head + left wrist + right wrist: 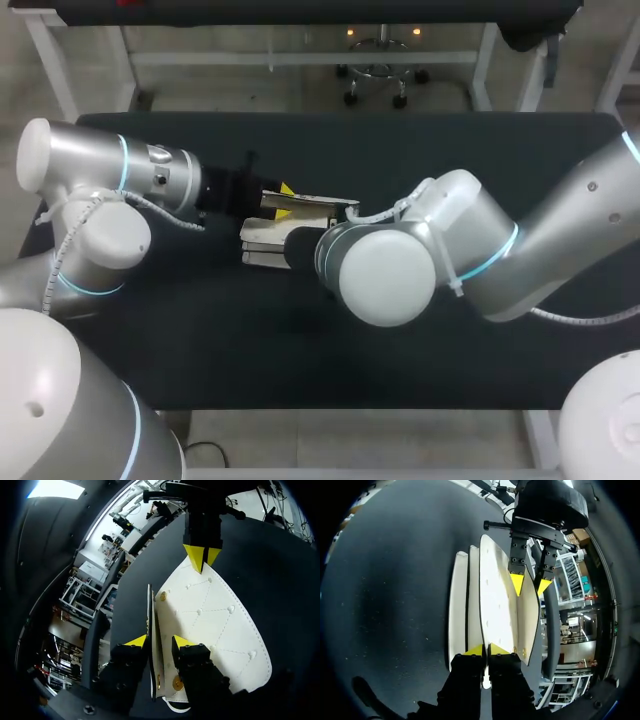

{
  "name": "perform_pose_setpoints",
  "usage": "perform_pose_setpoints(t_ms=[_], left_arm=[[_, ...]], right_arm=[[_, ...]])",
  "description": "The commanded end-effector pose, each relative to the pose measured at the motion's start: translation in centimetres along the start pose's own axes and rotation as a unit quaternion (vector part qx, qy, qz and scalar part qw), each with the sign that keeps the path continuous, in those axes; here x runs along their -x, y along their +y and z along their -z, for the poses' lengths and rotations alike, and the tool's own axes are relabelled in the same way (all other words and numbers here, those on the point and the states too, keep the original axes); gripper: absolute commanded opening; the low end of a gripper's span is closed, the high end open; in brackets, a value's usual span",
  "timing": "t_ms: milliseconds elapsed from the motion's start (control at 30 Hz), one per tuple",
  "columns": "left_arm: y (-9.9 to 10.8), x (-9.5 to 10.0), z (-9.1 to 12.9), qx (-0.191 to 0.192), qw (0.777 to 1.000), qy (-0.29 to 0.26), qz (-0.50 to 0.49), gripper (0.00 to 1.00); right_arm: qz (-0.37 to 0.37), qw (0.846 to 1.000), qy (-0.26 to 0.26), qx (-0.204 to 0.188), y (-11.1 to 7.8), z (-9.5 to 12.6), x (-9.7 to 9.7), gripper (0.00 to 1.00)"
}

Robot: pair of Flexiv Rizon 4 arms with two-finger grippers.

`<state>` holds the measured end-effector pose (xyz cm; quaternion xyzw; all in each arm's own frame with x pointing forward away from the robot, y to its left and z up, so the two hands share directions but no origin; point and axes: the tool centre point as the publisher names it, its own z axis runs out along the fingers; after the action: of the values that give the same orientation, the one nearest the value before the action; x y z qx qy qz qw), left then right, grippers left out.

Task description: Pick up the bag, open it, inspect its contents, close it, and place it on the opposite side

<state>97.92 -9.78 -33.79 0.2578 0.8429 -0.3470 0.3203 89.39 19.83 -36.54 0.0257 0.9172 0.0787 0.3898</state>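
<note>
A cream quilted bag (262, 240) lies in the middle of the dark table, flap (312, 205) raised. In the left wrist view my left gripper (160, 641) straddles the thin flap edge (150, 630) with its fingers apart, so it is open. My right gripper (201, 560) pinches the bag's far end (215, 625). In the right wrist view my right gripper (486, 650) is shut on one cream panel (495, 595), and the left gripper (530, 584) stands across from it over the outer flap. In the head view the right wrist (390, 265) hides its own fingers.
The dark table (200, 340) stretches bare on both sides of the bag. Both arms meet over its middle, and the left arm's elbow (100, 235) sits near the left edge.
</note>
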Motion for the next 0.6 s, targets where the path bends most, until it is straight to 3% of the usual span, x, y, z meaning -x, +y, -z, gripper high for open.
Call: perform_pose_setpoints(t_ms=[33,167,300,367,600], left_arm=[[-0.2,0.1,0.4,-0.002,1.000,-0.004,-0.004,0.32],[-0.4,0.5,0.5,-0.003,1.000,-0.005,-0.010,0.16],[-0.4,0.7,0.6,-0.006,1.000,0.000,-0.011,0.14],[-0.3,0.7,0.4,-0.004,1.000,0.005,-0.008,0.00],[-0.1,-0.5,0.1,-0.016,1.000,0.025,0.009,0.00]], right_arm=[[-0.001,1.000,-0.002,0.000,0.1,-0.1,-0.1,0.00],[-0.001,1.000,-0.002,0.000,0.1,-0.1,-0.1,0.00],[-0.001,1.000,-0.002,0.000,0.1,-0.1,-0.1,0.00],[-0.001,1.000,-0.002,0.000,0.1,-0.1,-0.1,0.00],[-0.001,1.000,-0.002,0.000,0.1,-0.1,-0.1,0.00]])
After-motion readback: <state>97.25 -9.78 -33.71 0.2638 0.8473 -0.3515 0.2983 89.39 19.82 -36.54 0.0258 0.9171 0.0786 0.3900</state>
